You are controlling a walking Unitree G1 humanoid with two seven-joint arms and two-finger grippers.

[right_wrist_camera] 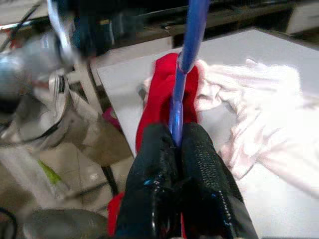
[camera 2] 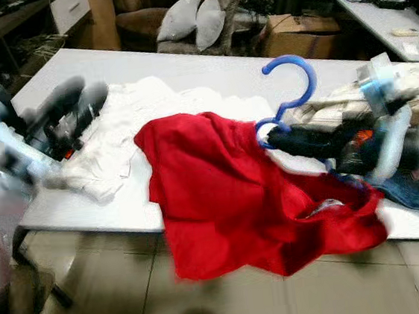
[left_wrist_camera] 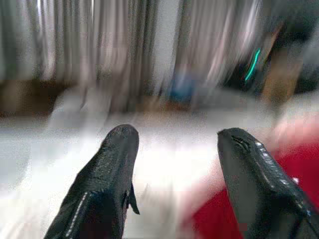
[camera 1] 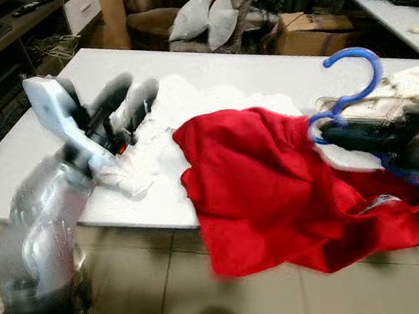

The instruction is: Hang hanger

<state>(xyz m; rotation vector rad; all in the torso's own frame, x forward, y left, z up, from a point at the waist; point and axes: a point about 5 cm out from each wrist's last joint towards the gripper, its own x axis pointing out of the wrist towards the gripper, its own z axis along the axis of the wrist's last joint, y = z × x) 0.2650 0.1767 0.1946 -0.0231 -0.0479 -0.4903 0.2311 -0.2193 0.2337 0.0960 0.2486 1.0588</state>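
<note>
Right gripper [camera 2: 283,140] clamped on blue hanger [camera 2: 289,81], red garment [camera 2: 221,193] hanging from it. Left gripper [camera 1: 125,98] spread, empty.

A white table [camera 1: 275,71] is seen above a tiled floor [camera 1: 178,288]. White cloth [camera 1: 154,133] is spread on it, and a red garment [camera 1: 264,181] is held up on a hanger in front of its front edge.
</note>
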